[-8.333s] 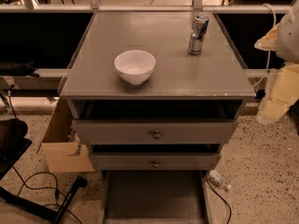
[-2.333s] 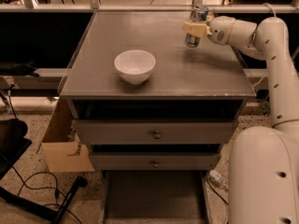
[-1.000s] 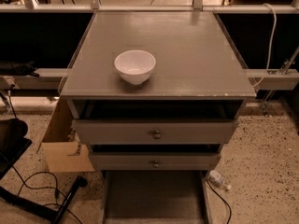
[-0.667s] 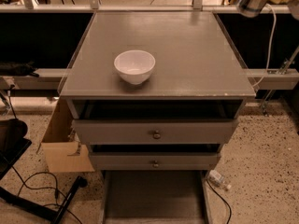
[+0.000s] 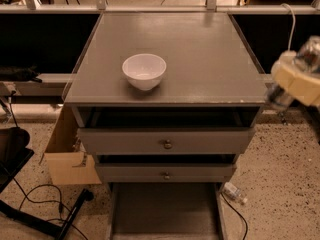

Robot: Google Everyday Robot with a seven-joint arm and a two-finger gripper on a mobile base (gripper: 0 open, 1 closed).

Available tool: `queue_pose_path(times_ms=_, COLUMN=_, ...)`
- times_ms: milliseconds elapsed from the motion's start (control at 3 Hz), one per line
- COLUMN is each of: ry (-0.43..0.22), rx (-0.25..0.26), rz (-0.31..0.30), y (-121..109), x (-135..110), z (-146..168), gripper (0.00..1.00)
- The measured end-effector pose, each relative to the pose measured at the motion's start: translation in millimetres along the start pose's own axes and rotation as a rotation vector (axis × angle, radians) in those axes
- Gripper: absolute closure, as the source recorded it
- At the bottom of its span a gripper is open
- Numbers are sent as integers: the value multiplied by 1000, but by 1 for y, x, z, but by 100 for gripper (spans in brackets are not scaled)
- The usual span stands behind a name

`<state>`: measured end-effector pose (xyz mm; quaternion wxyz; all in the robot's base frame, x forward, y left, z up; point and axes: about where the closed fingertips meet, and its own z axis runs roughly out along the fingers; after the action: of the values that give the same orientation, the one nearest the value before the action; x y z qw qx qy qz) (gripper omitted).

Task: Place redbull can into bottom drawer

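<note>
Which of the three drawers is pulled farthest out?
The bottom drawer: its bare grey floor shows, while the knobbed top drawer and middle drawer barely protrude. The gripper hangs right of the cabinet.

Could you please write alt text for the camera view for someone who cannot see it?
A robot gripper holds a redbull can in the air beside the right edge of a grey cabinet. The bottom drawer stands open below, and a white bowl sits on the cabinet top.
</note>
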<state>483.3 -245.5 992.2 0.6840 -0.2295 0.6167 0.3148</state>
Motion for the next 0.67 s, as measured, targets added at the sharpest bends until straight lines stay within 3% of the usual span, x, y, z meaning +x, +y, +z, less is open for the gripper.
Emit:
queue_pose_path(times_ms=333, ry=62, rx=42, rz=98, y=3, x=112, z=-24, gripper=100)
queue_pose_path(times_ms=667, ry=112, rx=28, rz=184, y=14, x=227, z=-17, gripper=100)
